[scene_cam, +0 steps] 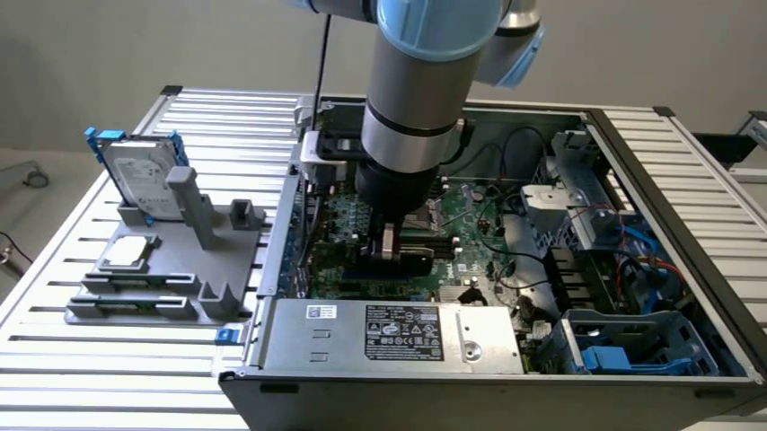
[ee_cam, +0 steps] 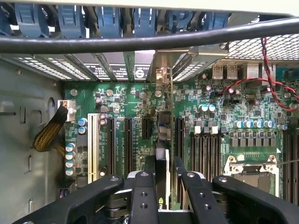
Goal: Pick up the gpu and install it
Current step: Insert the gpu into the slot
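Note:
My gripper (scene_cam: 400,244) is down inside the open computer case (scene_cam: 671,135), over the green motherboard (scene_cam: 348,215). It is shut on the gpu (scene_cam: 405,262), a dark card held upright on its edge. In the wrist view the gpu (ee_cam: 163,133) is seen edge-on, running from my gripper (ee_cam: 163,164) to its silver bracket (ee_cam: 161,74) at the case's rear slot openings. It lies in line with the black expansion slots (ee_cam: 128,144). Whether it is seated in a slot I cannot tell.
On the exterior view's left, a grey fixture (scene_cam: 180,296) holds a silver hard drive with blue rails (scene_cam: 142,175) and a small silver chip (scene_cam: 129,253). The power supply (scene_cam: 383,332) sits in front of the board. A CPU socket (ee_cam: 250,168), red wires (ee_cam: 275,91) and a black cable (ee_cam: 140,42) lie close by.

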Available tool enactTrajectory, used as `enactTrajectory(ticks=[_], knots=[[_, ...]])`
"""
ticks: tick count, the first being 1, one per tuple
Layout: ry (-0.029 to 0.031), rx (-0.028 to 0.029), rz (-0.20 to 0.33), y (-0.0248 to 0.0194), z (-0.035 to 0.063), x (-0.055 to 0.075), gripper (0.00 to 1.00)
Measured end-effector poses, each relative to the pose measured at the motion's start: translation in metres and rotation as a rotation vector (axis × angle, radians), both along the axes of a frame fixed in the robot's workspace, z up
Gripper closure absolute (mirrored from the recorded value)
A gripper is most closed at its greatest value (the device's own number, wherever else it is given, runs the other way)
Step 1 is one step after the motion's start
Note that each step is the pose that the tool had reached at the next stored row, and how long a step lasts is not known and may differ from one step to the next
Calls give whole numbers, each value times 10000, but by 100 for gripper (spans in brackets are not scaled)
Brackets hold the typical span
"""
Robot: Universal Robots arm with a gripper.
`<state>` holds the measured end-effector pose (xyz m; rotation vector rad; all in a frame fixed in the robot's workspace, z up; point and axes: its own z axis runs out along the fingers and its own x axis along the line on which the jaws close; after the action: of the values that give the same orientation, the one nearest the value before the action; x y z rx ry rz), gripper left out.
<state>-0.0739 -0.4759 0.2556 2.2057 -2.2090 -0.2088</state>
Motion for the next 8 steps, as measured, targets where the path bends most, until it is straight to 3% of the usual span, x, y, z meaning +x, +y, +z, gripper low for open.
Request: enactTrajectory(ticks=[8], knots=[[71,22,-1,-8,-3,0,74]])
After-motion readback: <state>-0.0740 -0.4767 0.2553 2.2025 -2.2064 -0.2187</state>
